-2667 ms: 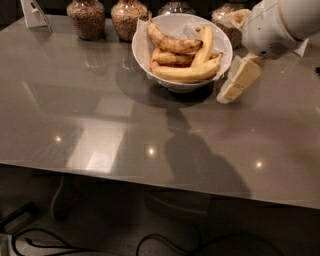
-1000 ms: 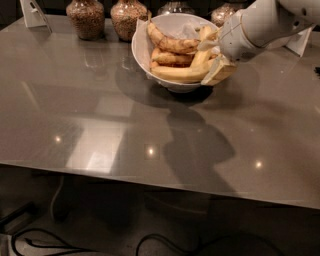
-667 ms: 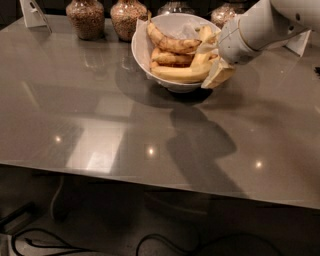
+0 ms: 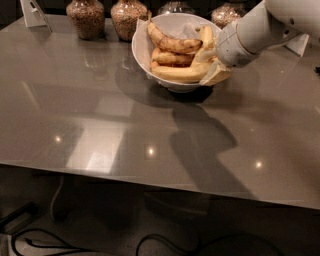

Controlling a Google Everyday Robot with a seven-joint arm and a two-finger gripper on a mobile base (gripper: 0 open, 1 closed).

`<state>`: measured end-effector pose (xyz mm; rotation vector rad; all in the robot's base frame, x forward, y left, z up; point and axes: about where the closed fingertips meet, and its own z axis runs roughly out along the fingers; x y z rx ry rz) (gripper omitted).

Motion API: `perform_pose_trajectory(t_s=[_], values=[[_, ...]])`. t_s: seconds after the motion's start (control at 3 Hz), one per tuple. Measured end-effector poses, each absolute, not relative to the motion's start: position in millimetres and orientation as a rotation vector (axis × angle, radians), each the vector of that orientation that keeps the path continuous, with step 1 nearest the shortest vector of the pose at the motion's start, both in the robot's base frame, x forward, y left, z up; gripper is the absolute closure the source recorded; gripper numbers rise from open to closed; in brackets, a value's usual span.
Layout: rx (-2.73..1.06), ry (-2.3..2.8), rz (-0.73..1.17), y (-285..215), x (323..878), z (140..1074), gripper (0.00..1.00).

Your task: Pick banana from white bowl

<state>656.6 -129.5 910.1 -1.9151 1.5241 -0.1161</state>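
The white bowl [image 4: 139, 47] stands at the back middle of the grey table [image 4: 100, 125]. Several bananas lie in it. The long, pale yellow banana [image 4: 177, 74] lies along the bowl's front edge. A brown-blotched banana [image 4: 172, 44] lies behind it and a shorter one [image 4: 169, 59] lies between them. My gripper [image 4: 212, 66], cream-coloured on a white arm [image 4: 260, 30], has come in from the right. It is down at the bowl's right rim, at the right end of the pale banana. The banana's right tip is hidden by the gripper.
Several glass jars of brown grains stand behind the bowl: [image 4: 86, 17], [image 4: 127, 17], [image 4: 224, 12]. A white card stand [image 4: 32, 12] is at the back left and another [image 4: 300, 44] at the right. The table's front edge runs along the bottom.
From 2.7 s ago the gripper moved left from beside the bowl onto the bowl's right rim at the bananas. Over the last second it has hardly moved. The bananas lie as before.
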Motion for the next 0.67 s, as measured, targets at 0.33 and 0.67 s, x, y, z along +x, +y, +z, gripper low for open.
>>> perform_pose_trajectory(t_s=[0.33, 0.67], values=[[-1.923, 1.522, -0.115, -129.7, 657.3, 909.1, 0.72], [-1.947, 1.515, -0.1, -128.4, 655.4, 907.7, 0.87]])
